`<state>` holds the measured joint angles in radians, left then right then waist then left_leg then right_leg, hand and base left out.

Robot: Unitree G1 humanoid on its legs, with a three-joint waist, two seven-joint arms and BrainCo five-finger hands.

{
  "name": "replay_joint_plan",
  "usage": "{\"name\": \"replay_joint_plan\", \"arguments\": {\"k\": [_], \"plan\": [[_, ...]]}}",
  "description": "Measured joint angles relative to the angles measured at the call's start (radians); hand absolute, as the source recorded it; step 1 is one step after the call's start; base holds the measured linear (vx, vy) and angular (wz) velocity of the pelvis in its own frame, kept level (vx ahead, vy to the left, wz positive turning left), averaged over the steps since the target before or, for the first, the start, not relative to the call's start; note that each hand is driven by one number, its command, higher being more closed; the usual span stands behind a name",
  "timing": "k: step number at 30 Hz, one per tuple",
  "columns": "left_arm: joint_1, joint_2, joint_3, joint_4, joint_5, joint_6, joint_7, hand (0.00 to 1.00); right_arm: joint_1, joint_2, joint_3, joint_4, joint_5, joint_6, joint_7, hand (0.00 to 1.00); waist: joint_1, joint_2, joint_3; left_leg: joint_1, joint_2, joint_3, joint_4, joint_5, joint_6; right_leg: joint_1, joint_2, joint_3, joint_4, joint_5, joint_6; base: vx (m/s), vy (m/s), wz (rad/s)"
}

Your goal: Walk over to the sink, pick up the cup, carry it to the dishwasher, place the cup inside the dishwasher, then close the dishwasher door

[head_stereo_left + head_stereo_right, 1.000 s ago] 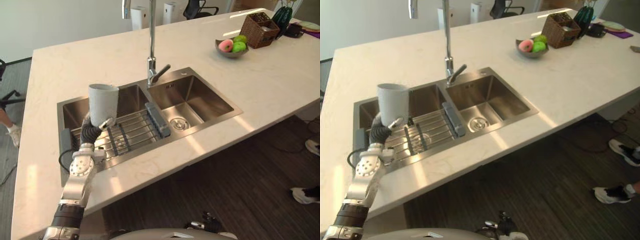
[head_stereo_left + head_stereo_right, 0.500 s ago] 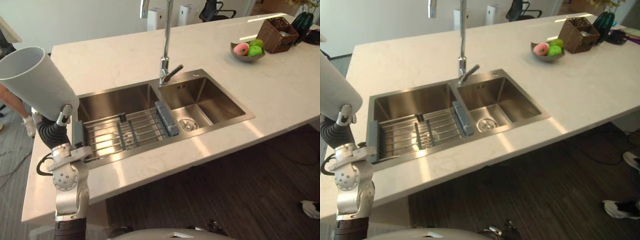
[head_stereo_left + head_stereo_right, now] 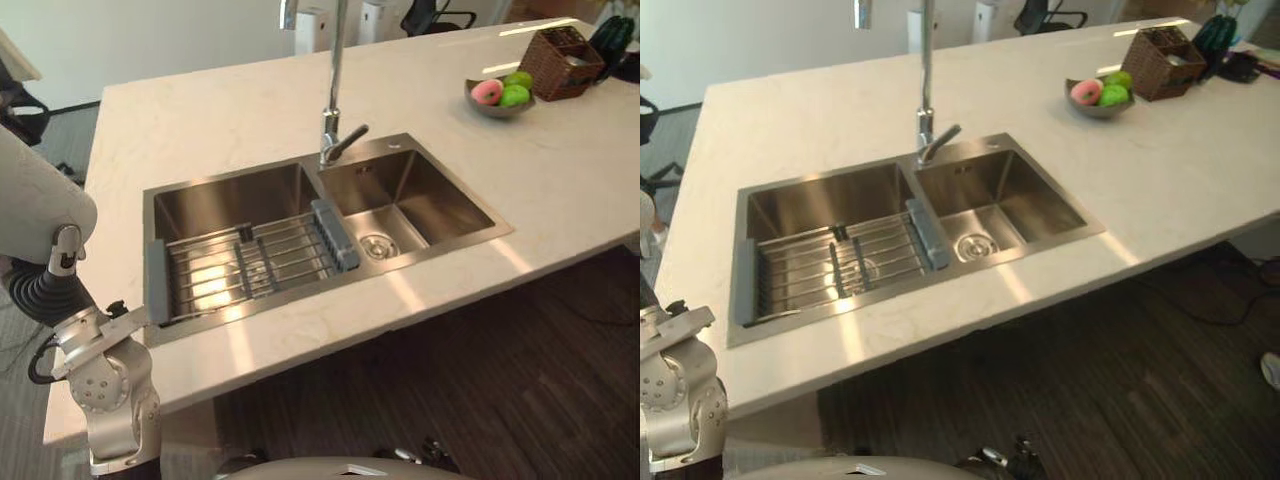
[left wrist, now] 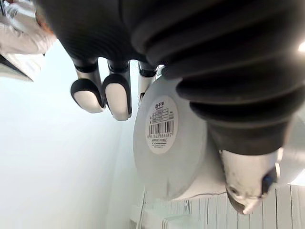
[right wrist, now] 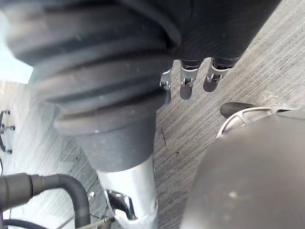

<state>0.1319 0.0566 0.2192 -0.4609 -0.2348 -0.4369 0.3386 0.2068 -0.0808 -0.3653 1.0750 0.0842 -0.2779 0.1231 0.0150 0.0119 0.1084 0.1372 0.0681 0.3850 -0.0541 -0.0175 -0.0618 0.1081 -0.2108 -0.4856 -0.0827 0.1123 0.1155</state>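
My left hand is clenched round the cup, at nine o'clock from the sink. The cup is pale grey and tipped, with a barcode sticker on its base. My right hand hangs slack.

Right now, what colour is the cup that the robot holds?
Pale grey-white; the cup shows best in the left eye view.

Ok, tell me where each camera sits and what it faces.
Left eye view: head, looking down at the sink; left hand holds the cup.
Right eye view: head, same sink, fruit bowl.
Left wrist view: along left hand, at the cup's base.
Right wrist view: along right hand, toward the floor.
Both eyes share the sink.
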Motion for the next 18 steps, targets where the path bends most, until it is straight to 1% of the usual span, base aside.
{"name": "replay_joint_plan", "arguments": {"k": [1,2,3,4,5,7,8,10,13,15,17,18], "plan": [[-0.013,0.000,-0.030,0.002,-0.005,0.000,-0.003,1.00,0.016,0.001,0.000,0.000,0.029,0.004,0.000,0.00,-0.018,0.002,-0.001,0.001,0.001,-0.001,-0.001,-0.005,0.000,0.001,0.006,0.039,0.000,-0.017,0.005,0.02,0.009,-0.06],[-0.021,-0.002,-0.041,0.002,-0.009,0.000,-0.004,1.00,0.023,0.003,-0.001,0.000,0.049,0.006,0.001,0.00,-0.027,0.005,-0.002,0.003,0.001,-0.001,-0.002,-0.005,0.000,0.000,0.010,0.058,0.000,-0.027,0.000,0.05,0.003,-0.02],[-0.038,-0.004,-0.052,0.006,-0.021,0.000,-0.005,1.00,0.031,0.003,-0.003,0.000,0.082,0.012,0.001,0.00,-0.045,0.009,-0.004,0.006,0.003,-0.001,-0.003,-0.004,-0.002,-0.001,0.020,0.099,0.001,-0.032,0.008,0.10,-0.010,-0.04],[-0.059,-0.007,-0.063,0.018,-0.031,-0.002,-0.007,1.00,0.039,0.004,-0.011,0.001,0.110,0.019,0.003,0.00,-0.055,0.012,-0.006,0.016,0.006,-0.001,-0.002,0.000,-0.003,0.001,0.028,0.134,0.001,-0.034,0.007,0.09,-0.010,-0.04],[-0.069,-0.011,-0.066,0.026,-0.039,-0.002,-0.013,1.00,0.045,0.004,-0.014,0.002,0.118,0.021,0.004,0.00,-0.057,0.013,-0.006,0.023,0.007,-0.001,-0.003,0.000,-0.003,0.003,0.032,0.154,0.001,-0.035,0.008,0.13,-0.006,0.03],[-0.089,-0.029,-0.066,0.058,-0.061,-0.006,-0.019,1.00,0.070,0.014,-0.040,0.003,0.155,0.033,0.006,0.00,-0.071,0.013,-0.007,0.035,0.010,-0.019,-0.005,-0.003,-0.007,0.026,0.042,0.236,0.002,-0.043,0.015,0.10,0.010,0.21],[-0.089,-0.033,-0.066,0.070,-0.076,-0.006,-0.021,1.00,0.085,0.019,-0.045,0.010,0.175,0.043,0.006,0.00,-0.076,0.012,-0.009,0.037,0.012,-0.034,-0.016,-0.001,-0.011,0.031,0.043,0.263,0.016,-0.070,0.017,0.07,-0.004,0.36],[-0.085,-0.036,-0.064,0.081,-0.093,-0.006,-0.020,1.00,0.093,0.024,-0.059,0.030,0.203,0.047,0.006,0.00,-0.072,0.014,-0.008,0.047,0.016,-0.061,-0.023,0.003,-0.018,0.031,0.044,0.255,0.064,-0.107,0.017,0.09,-0.025,0.38],[-0.079,-0.035,-0.064,0.081,-0.096,-0.008,-0.018,1.00,0.088,0.023,-0.070,0.042,0.204,0.045,0.006,0.00,-0.050,0.014,-0.013,0.056,0.021,-0.070,-0.023,0.003,-0.019,0.040,0.048,0.259,0.075,-0.111,0.015,0.03,-0.013,0.17],[-0.072,-0.034,-0.062,0.081,-0.096,-0.010,-0.015,1.00,0.079,0.028,-0.070,0.042,0.204,0.040,0.006,0.00,-0.040,0.008,-0.020,0.058,0.019,-0.084,-0.023,0.002,-0.019,0.046,0.045,0.259,0.074,-0.111,0.015,0.00,-0.008,0.16],[-0.044,-0.024,-0.058,0.081,-0.096,-0.011,-0.013,1.00,0.074,0.033,-0.069,0.042,0.200,0.036,0.007,0.00,-0.023,0.000,-0.027,0.058,0.017,-0.087,-0.023,0.002,-0.019,0.053,0.044,0.258,0.074,-0.117,0.014,-0.06,-0.025,0.06],[-0.036,-0.023,-0.054,0.080,-0.096,-0.011,-0.013,1.00,0.074,0.033,-0.068,0.042,0.196,0.036,0.007,0.00,-0.022,-0.005,-0.030,0.058,0.014,-0.092,-0.023,0.002,-0.019,0.057,0.040,0.257,0.074,-0.123,0.017,-0.07,-0.043,0.19]]}}
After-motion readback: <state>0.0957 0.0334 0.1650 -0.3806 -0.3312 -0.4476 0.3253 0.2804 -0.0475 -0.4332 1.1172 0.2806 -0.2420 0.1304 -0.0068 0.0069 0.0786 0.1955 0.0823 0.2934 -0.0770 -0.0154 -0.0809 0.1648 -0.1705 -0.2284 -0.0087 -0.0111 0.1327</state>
